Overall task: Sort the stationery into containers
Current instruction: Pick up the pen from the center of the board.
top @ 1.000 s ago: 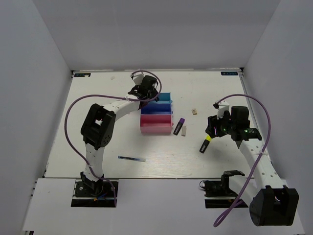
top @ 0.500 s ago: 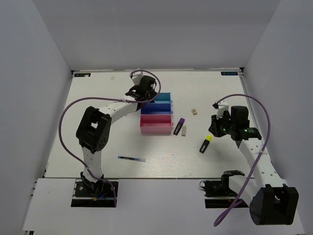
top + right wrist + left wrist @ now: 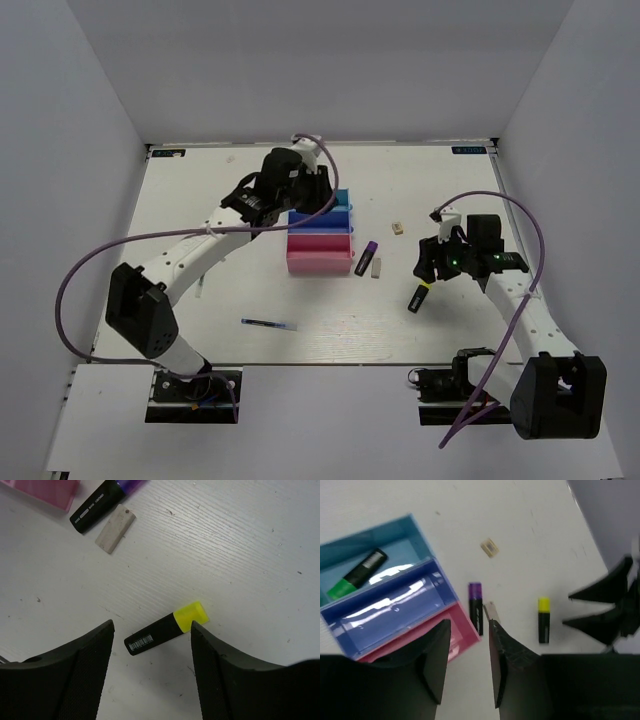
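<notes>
Right gripper point(image 3: 151, 626) wide open above yellow highlighter point(image 3: 165, 628); barrel lies nearly along closing line. Turn wrist crosswise first, then descend mid-barrel. Left gripper point(image 3: 468, 623) part-open, empty.

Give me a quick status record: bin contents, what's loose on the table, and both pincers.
teal bin: green highlighter inside
blue bin: empty
loose on table: purple highlighter, eraser beside it, small eraser, yellow highlighter, pen
left pincer: open, empty, above the bins
right pincer: open, empty, above the yellow highlighter
</notes>
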Motion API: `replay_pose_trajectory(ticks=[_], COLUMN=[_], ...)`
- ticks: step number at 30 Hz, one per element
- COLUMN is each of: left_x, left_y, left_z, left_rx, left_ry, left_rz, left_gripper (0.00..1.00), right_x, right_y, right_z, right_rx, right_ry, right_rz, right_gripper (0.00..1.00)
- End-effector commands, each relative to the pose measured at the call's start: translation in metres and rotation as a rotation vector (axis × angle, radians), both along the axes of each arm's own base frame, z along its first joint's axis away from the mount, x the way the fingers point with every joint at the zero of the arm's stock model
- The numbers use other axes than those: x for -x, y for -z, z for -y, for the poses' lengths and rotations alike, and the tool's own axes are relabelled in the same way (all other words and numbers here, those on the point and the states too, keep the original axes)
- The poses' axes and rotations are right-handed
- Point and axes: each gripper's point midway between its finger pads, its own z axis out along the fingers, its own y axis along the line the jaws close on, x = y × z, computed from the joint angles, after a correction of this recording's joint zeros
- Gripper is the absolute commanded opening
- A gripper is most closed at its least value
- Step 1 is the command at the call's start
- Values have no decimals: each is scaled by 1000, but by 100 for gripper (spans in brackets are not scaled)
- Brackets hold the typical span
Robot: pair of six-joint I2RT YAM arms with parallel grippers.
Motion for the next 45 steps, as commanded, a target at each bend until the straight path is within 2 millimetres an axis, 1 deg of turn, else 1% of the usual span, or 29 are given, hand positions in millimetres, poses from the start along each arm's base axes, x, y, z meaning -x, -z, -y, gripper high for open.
replay_pose_trajectory(ticks=[1, 2, 3, 4, 5, 6, 7, 8, 9, 10, 11, 12, 13, 14, 15, 16, 17, 18, 20, 24, 26, 27, 28, 31, 34, 35, 38, 41, 45], left_x=[59, 69, 76, 83, 85, 90, 90, 88, 87, 89, 85, 85, 87, 81, 81, 79, 73, 71, 65, 54, 46, 43, 40, 30, 23, 23, 15, 7, 3], left_y=[17, 42, 31, 36, 63, 64, 66, 87, 86, 92, 93, 109, 114, 109, 125, 127, 127, 136, 142, 148, 155, 151, 158, 160, 164, 165, 172, 179, 187], left_z=[41, 56, 71, 80, 87, 97, 102, 107, 111, 117, 120, 124, 125, 129, 129, 129, 130, 128, 126, 122, 118, 119, 118, 122, 128, 129, 130, 129, 129], left_rx=[-32, -83, -82, -99, -138, -146, -152, -188, -193, -215, -225, -257, -283, -306, -337, -355, -383, -408, -440, -492, -522, -519, -532, -533, -524, -524, -530, -542, -550], left_ry=[389, 455, 502, 533, 546, 580, 591, 599, 610, 621, 618, 630, 641, 621, 621, 624, 600, 593, 570, 528, 505, 501, 495, 473, 460, 460, 425, 382, 362], left_rz=[-127, -176, -159, -164, -217, -205, -207, -232, -221, -218, -209, -221, -225, -201, -230, -217, -194, -198, -178, -145, -137, -128, -134, -126, -118, -116, -106, -86, -81], left_gripper=[45, 30, 3, 0, 0, 0, 4, 10, 17, 30, 35, 37, 42, 45, 45, 45, 48, 51, 56, 58, 58, 59, 59, 59, 57, 57, 52, 51, 51], right_x=[-12, -12, -14, -15, -15, -17, -19, -19, -24, -24, -25, -26, -26, -27, -26, -26, -26, -26, -26, -26, -25, -25, -25, -25, -25, -25, -24, -25, -25], right_y=[-19, -17, -18, -18, -19, -19, -19, -21, -22, -22, -21, -18, -17, -19, -17, -16, -16, -16, -18, -19, -20, -20, -20, -22, -22, -22, -23, -23, -24], right_z=[-1, 3, 4, 8, 11, 15, 20, 23, 31, 34, 36, 40, 41, 41, 43, 44, 43, 43, 42, 40, 38, 38, 39, 38, 43, 38, 37, 36, 37], right_rx=[-20, -5, -5, 8, 16, 29, 51, 60, 91, 99, 104, 123, 127, 128, 140, 143, 141, 139, 131, 120, 116, 117, 117, 112, 110, 112, 107, 102, 106], right_ry=[33, 51, 66, 85, 98, 121, 147, 161, 196, 212, 224, 240, 247, 250, 255, 257, 258, 257, 255, 248, 243, 240, 245, 243, 259, 239, 237, 235, 233], right_rz=[28, 27, 26, 30, 38, 46, 53, 66, 84, 87, 84, 78, 71, 71, 53, 45, 46, 47, 55, 56, 57, 55, 56, 63, 63, 65, 67, 70, 71], right_gripper=[65, 65, 63, 63, 61, 58, 55, 49, 39, 1, 0, 0, 0, 0, 0, 12, 15, 18, 23, 24, 24, 24, 24, 26, 26, 26, 26, 26, 26])
